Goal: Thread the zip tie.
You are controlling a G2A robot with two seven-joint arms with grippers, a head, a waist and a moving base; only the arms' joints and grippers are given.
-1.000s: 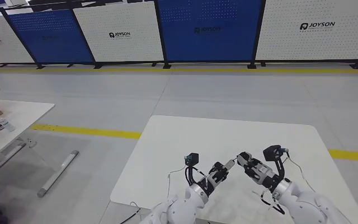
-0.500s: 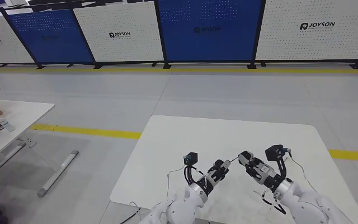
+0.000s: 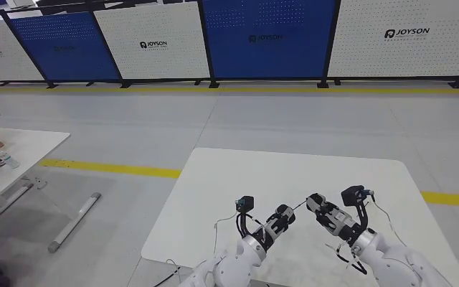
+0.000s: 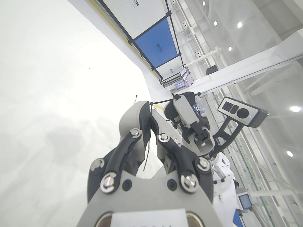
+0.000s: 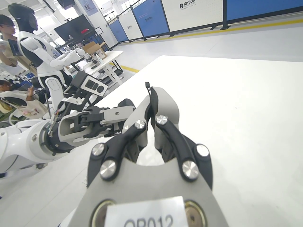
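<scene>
Black zip-tie [image 4: 162,101], gripped L tool [image 4: 150,106], R tool [image 5: 150,90]

table [image 3: 237,179]: white, flat matte top with rounded corners, standing on a grey floor [image 3: 143,122]. a yellow floor line [image 3: 107,168] meets the table's left edge and emerges at its right edge. one tiny dark speck [image 5: 236,107] lies on the top.

The left end effector [image 3: 285,212] has closed on the zip tie, which the right end effector [image 3: 313,202] also holds.
</scene>
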